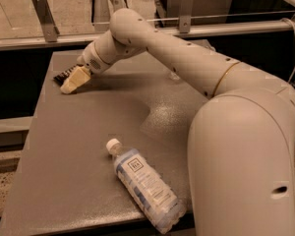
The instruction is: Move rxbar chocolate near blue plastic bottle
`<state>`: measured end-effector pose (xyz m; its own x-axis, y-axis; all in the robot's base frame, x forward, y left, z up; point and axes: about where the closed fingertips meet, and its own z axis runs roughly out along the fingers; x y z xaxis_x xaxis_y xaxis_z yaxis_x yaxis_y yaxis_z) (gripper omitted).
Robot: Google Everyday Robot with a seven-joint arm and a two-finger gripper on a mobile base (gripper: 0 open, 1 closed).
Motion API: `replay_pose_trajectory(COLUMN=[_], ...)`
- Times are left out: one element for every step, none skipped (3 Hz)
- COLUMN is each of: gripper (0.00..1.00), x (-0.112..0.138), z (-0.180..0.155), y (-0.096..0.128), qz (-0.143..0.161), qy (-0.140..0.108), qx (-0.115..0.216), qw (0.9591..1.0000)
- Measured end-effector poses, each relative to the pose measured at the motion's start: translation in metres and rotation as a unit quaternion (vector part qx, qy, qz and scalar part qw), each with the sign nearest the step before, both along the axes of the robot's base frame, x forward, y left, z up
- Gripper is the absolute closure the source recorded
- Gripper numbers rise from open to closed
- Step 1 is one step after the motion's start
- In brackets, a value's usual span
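Observation:
The rxbar chocolate is a flat black wrapper at the far left of the grey table, partly hidden behind my gripper. My gripper is low over the table, right against the bar's near side. The blue plastic bottle lies on its side near the table's front edge, white cap pointing back left, far from the bar.
My large white arm spans the table from the right and hides its right part. A small clear thing peeks out behind the arm. A metal rail with posts runs behind the table.

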<state>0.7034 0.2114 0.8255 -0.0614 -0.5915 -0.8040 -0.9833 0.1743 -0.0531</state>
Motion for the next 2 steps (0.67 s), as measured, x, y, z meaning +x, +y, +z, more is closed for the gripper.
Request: replay_pose_trajectory(gripper=[0.49,0.72], x=[0.001,0.0009], z=[-0.0014,-0.001], y=[0.0037,0.004], qz=[-0.002,-0.001], qy=[0.005,0.005], qx=[0.001,0.001], qw=[1.0,1.0])
